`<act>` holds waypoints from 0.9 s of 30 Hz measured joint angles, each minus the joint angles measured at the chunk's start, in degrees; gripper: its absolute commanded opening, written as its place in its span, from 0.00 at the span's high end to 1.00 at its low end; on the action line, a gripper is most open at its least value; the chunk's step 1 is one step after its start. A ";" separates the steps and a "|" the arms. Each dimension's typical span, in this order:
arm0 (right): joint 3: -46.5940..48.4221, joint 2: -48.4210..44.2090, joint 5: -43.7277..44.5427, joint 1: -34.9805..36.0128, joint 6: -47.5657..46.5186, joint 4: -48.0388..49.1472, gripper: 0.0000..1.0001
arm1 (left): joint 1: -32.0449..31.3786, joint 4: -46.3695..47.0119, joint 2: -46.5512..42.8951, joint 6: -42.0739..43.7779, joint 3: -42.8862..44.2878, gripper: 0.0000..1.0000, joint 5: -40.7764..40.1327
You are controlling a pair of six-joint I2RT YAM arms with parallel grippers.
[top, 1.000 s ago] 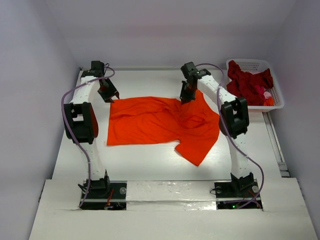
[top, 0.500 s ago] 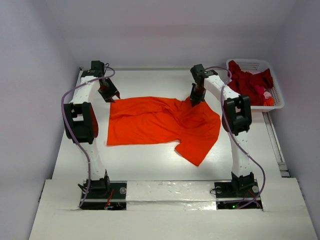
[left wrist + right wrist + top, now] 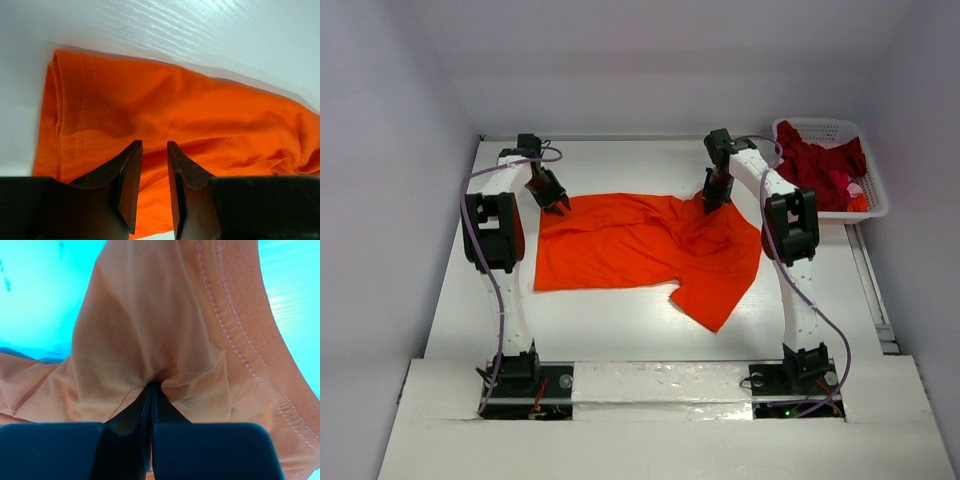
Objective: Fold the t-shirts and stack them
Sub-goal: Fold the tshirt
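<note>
The orange t-shirt lies spread and wrinkled across the middle of the table. My right gripper is shut on a pinch of cloth at its far right edge, close to the ribbed hem; in the right wrist view the fabric bunches at the closed tips. At the shirt's far left corner, my left gripper hovers low over the cloth. In the left wrist view its jaws stand a narrow gap apart above the orange fabric, gripping nothing. Dark red t-shirts lie heaped in the basket.
A white latticed basket stands at the far right corner, just right of the right arm. Purple cables loop along both arms. Bare white table lies between the shirt and the arm bases.
My left gripper has moved right and down onto the shirt's far left corner, and its jaws have narrowed. The right gripper pulled its pinch of cloth to the right, then held still.
</note>
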 measured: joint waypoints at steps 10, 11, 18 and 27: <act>1.05 0.42 -0.76 -1.95 -0.35 -0.94 1.00 | -0.79 -0.07 1.07 0.90 0.00 0.77 -2.21; 1.53 0.63 -0.74 -2.27 -0.42 -1.14 1.00 | -0.79 -0.07 1.09 0.92 0.00 0.77 -2.67; 5.38 2.91 -0.79 -4.33 -0.90 -2.19 1.00 | -0.74 -0.20 1.95 0.92 0.07 0.77 -3.93; 7.52 3.72 -1.18 -6.16 -1.11 -3.23 1.00 | -0.57 -1.44 2.80 0.87 1.53 0.77 -4.28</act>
